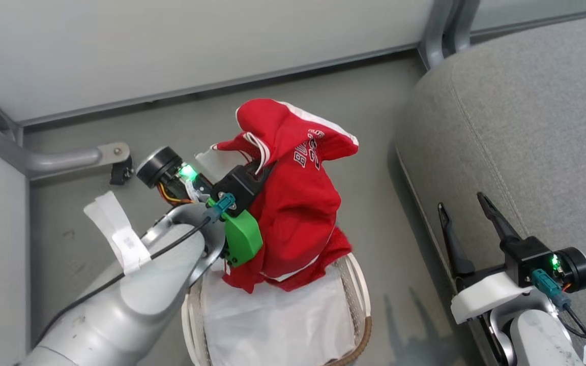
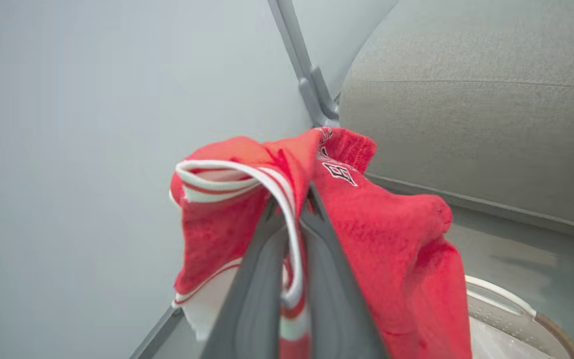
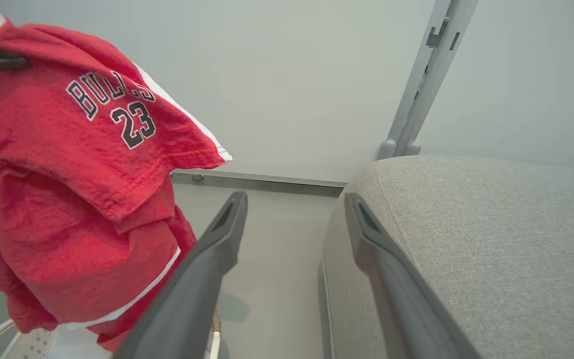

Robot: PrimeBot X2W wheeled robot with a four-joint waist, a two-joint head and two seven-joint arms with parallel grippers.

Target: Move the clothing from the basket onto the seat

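Hanging from the left gripper (image 1: 258, 172), clamped on its striped trim, the clothing (image 1: 298, 218) is raised over the basket (image 1: 361, 300) in the head view, probably to free the hem from the rim. Left wrist view: open floor (image 2: 516, 249) lies between basket and the seat (image 2: 466, 124). Right wrist view: the right gripper (image 3: 297, 200), jaws apart, waits beside the seat's rounded edge.

Grey floor (image 1: 364, 127), pale wall (image 1: 171, 40), metal post (image 1: 438, 35), perhaps a bracket (image 1: 69, 160)
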